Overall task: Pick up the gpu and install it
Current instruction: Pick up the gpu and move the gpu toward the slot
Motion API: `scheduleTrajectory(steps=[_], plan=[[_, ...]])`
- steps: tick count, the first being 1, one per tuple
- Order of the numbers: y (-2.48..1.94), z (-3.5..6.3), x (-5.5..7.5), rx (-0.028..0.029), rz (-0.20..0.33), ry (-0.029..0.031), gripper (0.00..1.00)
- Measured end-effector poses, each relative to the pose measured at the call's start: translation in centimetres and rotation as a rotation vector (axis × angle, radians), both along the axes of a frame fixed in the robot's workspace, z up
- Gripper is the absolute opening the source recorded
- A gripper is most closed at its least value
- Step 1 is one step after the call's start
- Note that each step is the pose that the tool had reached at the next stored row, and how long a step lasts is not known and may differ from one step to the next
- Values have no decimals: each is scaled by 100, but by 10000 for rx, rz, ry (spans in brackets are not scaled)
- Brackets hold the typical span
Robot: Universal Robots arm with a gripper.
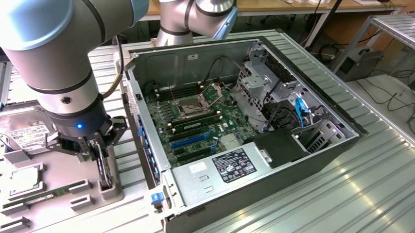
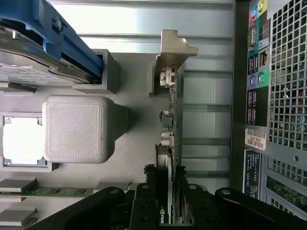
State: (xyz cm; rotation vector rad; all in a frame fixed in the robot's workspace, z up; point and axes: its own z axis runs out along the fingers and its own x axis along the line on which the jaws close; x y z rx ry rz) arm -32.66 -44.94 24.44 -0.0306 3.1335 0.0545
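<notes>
Gpu [image 2: 165, 160], thin black slab, in pincer [image 2: 166, 184]

Bright even light, soft glare across the ribbed table [image 1: 363, 194]

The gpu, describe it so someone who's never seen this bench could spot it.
Find the open computer case, then the grey parts tray at its side, toward the exterior view's left. The gpu stands on edge in that tray, held by the gripper. Unlike the white-labelled hard drive and green memory stick, it's a thin black upright slab.
</notes>
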Motion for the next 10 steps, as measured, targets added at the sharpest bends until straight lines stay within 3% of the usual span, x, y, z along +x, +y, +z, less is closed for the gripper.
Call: scheduleTrajectory(steps=[10], plan=[[0, 150, 0, 0, 10, 1, 26]])
